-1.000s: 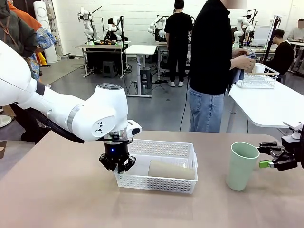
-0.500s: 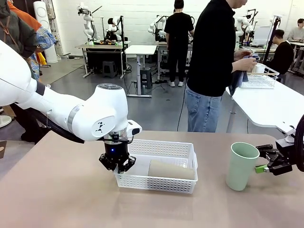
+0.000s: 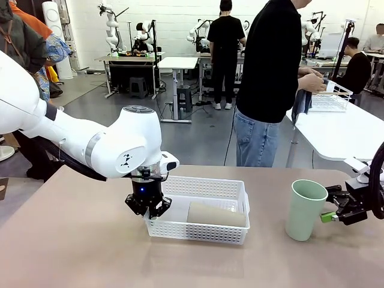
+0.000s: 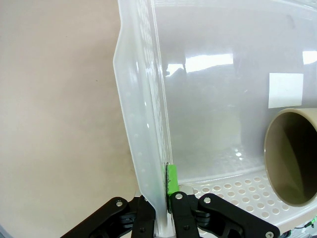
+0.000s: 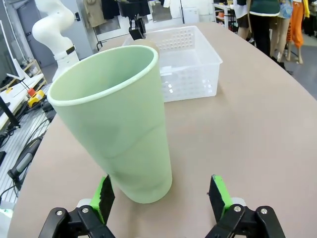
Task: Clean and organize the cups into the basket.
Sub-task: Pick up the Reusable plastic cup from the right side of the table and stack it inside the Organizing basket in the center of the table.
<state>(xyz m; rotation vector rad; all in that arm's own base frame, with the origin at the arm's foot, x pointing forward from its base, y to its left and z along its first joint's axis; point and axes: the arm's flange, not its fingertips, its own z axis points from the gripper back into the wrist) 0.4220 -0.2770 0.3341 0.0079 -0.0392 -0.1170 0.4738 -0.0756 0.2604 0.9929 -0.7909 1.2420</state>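
approaching pale mint matte tumbler (image 3: 306,210)
centre splayed right gripper (image 5: 162,194) first; left gripper (image 3: 150,208) clamped on white lattice basket (image 3: 204,231)

Left arm (image 3: 90,144) reaches in from worktop's left edge, elbow bent, wrist vertical. Left claw (image 3: 148,207) points straight down near worktop's middle, jaws clamped tight on basket (image 3: 207,231) left wall, green pad (image 4: 171,179) pressed against wall's inner face. Right claw (image 3: 332,208) sits low at worktop's right edge, held level, pointing toward middle, jaws spread wide.
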